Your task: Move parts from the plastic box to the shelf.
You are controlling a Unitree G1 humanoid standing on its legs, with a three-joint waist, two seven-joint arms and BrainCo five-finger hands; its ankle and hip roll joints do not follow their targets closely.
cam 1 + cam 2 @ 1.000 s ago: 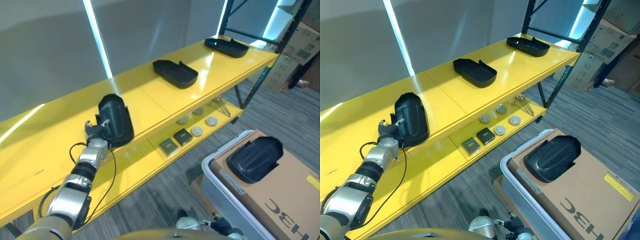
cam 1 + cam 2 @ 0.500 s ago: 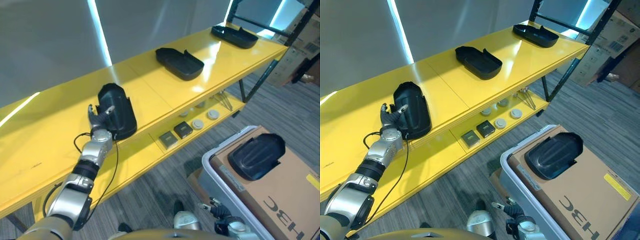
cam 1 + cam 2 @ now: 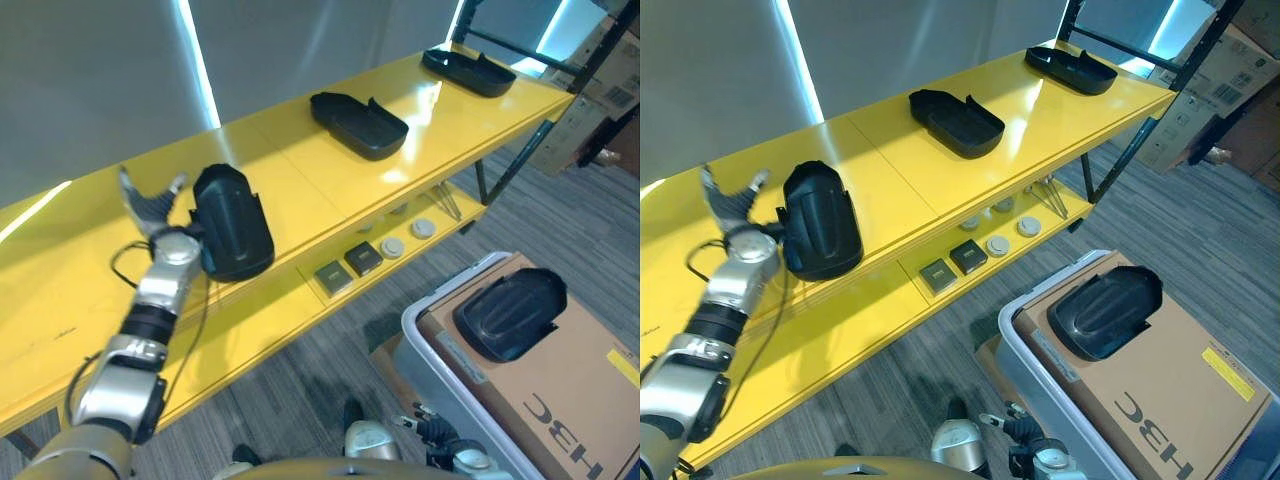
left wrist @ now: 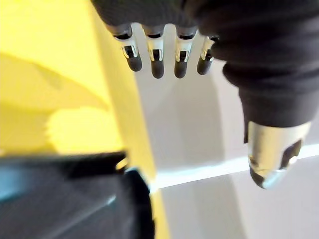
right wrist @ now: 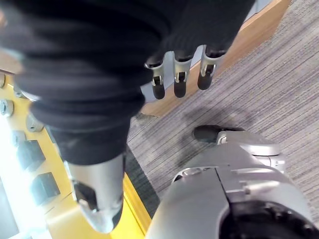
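Left hand (image 3: 152, 205) is hovering with fingers spread wide, just beside the black part (image 3: 232, 222) on the yellow shelf (image 3: 300, 185); right hand (image 5: 164, 45) is hanging relaxed, empty.

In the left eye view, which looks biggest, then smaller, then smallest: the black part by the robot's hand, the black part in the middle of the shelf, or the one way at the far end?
1. Black part by the left hand, nearest the camera.
2. Middle black part.
3. Far-end black part.
They seem to be similar parts, so distance may make the far ones look smaller.

Bare yellow shelf (image 3: 290, 195) between two black parts (image 3: 232, 222) (ample passage).
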